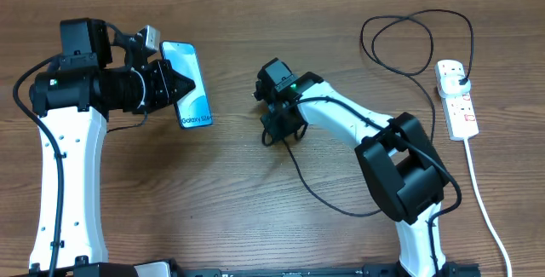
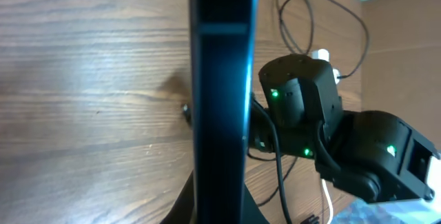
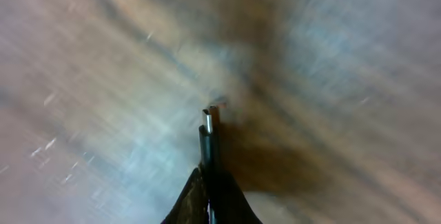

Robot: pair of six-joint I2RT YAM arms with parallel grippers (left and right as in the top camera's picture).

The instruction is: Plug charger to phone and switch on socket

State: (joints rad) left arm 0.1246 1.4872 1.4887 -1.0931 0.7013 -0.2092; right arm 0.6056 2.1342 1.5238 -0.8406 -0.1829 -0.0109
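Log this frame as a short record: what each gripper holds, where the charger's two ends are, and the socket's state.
left gripper: shut on slim black-edged smartphone with blue-teal screen
right gripper: shut on thin black charger cable, just behind its connector tip
connector tip: over bare wooden table, apart from the smartphone, not plugged in
plug end: white plug seated in white power strip with red switches
switches: position too small to tell
right wrist view: motion-blurred

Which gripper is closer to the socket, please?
Right. The right gripper is near the centre, well short of the socket at the far right; the left gripper is farther off on the opposite side, gripping the phone.
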